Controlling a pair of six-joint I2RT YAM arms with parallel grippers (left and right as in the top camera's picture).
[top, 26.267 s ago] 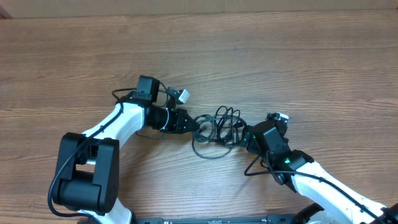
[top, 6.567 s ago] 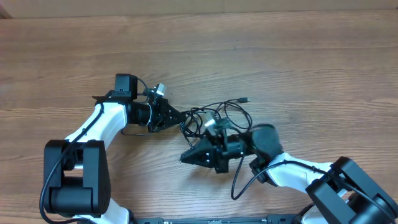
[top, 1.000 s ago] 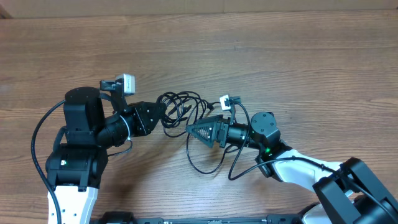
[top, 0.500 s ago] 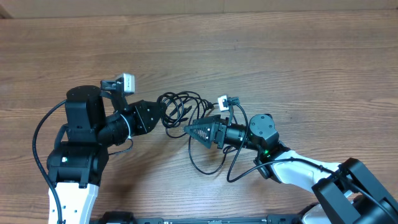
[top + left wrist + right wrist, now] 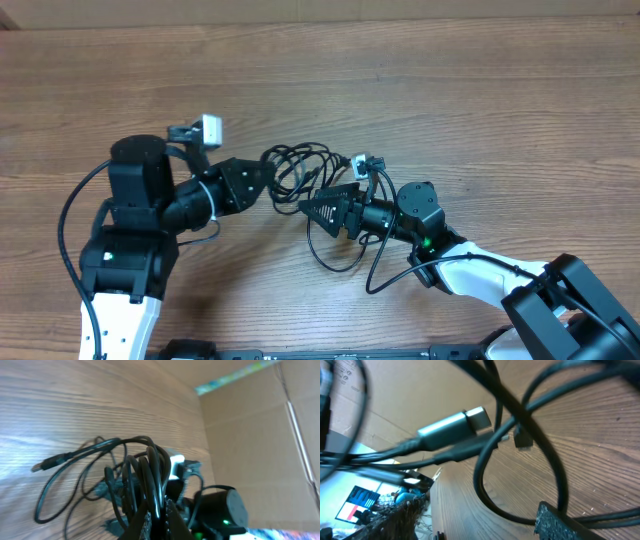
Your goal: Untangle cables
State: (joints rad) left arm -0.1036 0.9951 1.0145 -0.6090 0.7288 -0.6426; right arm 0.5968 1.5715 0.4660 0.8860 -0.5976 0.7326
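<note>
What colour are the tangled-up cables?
Black. The cables show best in the left wrist view, bunched up above the light wooden table.

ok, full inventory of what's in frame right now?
cables: several, exact count lost in the tangle, black, mid-table between the hands
plugs: at least three seen close, silvery tips, before the right wrist camera
table: one, brown wood, under everything
cardboard: brown, beyond the table
left arm, right arm: white and black, near edge
left hand: one, black, shut on the cables
right hand: one, black, open, at the tangle's right side
</note>
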